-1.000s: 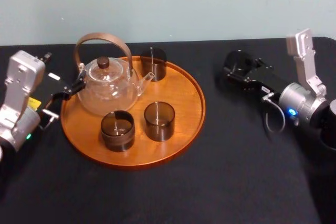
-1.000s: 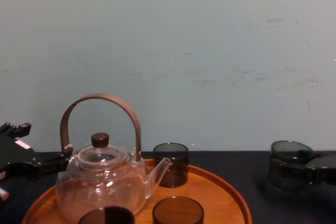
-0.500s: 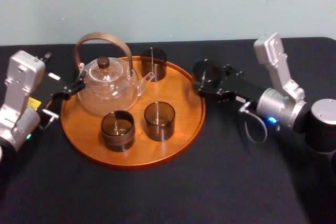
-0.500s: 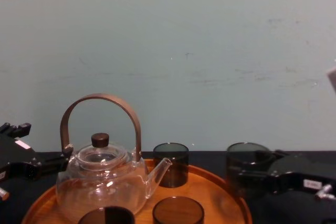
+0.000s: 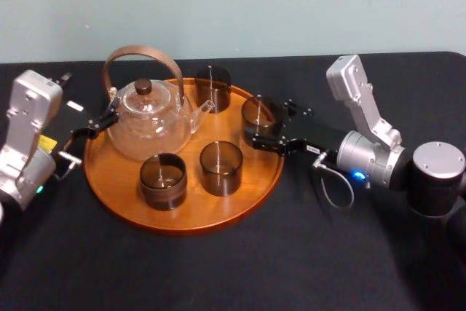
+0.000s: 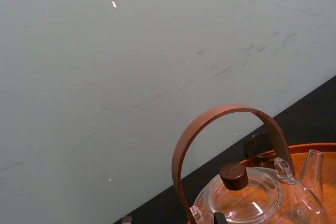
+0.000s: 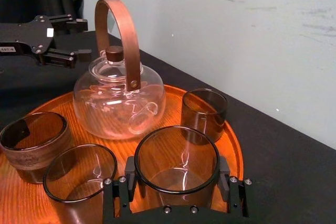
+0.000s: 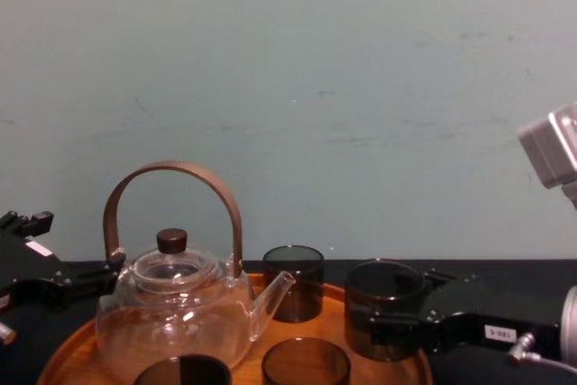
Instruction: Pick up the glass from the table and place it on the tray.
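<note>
A smoky dark glass (image 5: pixel 261 111) is held between the fingers of my right gripper (image 5: pixel 266 124), which is shut on it. The right wrist view shows the glass (image 7: pixel 176 164) with a finger pad (image 7: pixel 130 173) pressed against each side. It sits over the right part of the round wooden tray (image 5: pixel 218 210), just inside the rim; I cannot tell whether it touches the tray floor. From the chest, the glass (image 8: pixel 383 307) stands at the tray's right rim (image 8: pixel 412 350). My left gripper (image 5: pixel 97 124) rests open at the tray's left edge, empty.
On the tray stand a glass teapot (image 5: pixel 149 123) with a brown hoop handle, a dark glass (image 5: pixel 212 87) at the back, another (image 5: pixel 220 167) in front, and a wood-banded cup (image 5: pixel 163 180). The black table (image 5: pixel 306 253) spreads around it.
My right gripper has carried the glass leftward from the table's right side to over the tray's right part. The left arm has stayed still.
</note>
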